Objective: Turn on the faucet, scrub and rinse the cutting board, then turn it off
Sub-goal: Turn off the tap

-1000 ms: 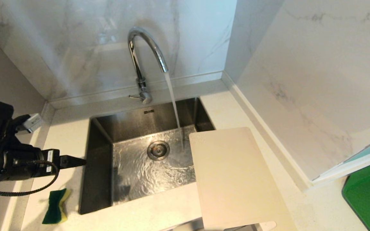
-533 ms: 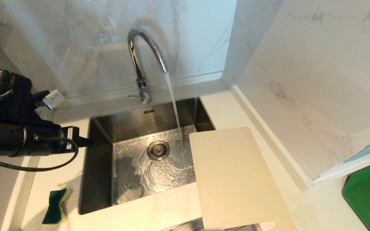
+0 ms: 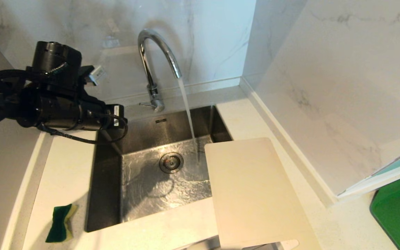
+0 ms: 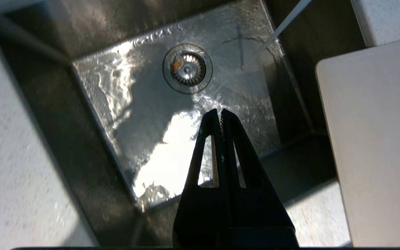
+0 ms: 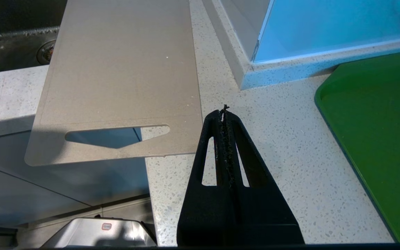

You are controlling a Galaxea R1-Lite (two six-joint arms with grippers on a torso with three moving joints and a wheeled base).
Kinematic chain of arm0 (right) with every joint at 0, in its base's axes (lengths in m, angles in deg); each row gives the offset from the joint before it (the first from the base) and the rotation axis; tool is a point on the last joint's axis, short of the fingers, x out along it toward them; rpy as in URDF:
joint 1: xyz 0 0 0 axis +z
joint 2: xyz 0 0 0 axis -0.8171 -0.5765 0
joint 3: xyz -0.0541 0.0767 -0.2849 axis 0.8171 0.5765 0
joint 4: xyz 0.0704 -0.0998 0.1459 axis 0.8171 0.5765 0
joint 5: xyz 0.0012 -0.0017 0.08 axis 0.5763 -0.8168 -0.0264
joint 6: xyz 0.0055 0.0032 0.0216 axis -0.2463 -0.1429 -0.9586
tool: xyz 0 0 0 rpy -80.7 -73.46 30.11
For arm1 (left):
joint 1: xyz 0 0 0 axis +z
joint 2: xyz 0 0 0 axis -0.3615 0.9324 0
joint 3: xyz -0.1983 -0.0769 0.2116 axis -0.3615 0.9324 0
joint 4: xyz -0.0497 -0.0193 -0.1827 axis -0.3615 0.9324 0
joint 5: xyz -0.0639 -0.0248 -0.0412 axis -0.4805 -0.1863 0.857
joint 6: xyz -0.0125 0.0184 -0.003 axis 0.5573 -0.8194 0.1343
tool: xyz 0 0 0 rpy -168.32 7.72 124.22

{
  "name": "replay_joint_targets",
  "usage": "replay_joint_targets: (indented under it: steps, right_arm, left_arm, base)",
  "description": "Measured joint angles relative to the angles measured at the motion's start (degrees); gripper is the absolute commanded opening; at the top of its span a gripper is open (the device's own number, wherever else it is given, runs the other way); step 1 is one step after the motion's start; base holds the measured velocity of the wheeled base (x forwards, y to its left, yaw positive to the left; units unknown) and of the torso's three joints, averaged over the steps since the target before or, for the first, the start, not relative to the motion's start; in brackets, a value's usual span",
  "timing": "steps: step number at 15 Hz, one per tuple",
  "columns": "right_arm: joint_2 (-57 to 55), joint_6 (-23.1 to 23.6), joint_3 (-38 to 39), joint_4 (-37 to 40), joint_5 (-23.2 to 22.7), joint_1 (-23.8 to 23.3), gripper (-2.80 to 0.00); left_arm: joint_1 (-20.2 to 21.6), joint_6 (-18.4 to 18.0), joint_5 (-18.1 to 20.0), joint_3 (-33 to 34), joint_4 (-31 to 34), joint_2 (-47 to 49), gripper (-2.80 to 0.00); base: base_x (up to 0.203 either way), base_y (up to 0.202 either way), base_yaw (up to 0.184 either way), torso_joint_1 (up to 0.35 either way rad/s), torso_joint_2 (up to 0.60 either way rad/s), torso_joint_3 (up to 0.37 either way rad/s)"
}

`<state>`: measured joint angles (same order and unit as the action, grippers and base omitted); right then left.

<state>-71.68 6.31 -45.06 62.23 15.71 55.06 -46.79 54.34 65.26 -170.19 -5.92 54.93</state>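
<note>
Running already from the faucet (image 3: pixel 158 59), water; scrubbing and rinsing of the cutting board (image 3: pixel 255 194) not begun; left end effector (image 4: pixel 219 113) pressed together, empty.

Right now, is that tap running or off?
Running. A stream of water falls from the faucet spout into the sink, whose floor is wet and rippling.

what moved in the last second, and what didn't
The left gripper rose from the counter's left edge and swung toward the faucet, over the sink; its fingers closed on nothing. Water still runs; the cutting board, sponge and right gripper stayed put.
</note>
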Motion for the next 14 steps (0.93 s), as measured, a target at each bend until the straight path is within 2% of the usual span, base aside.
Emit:
replay_joint_targets:
  steps: [7,14]
  right_arm:
    - [0.0,-0.01,0.0,-0.02,0.02,-0.05,-2.8]
    - [0.0,-0.01,0.0,0.0,-0.02,-0.02,-2.8]
  left_arm:
    - [-0.75,-2.58,-4.39,-10.66,-9.91,14.94,-2.8]
    - [1.31,-3.12,-5.5,-23.98,-10.54,25.8,-2.8]
  base:
    - [0.0,0.0,0.0,0.0,0.0,0.0]
    - [0.0,0.0,0.0,0.0,0.0,0.0]
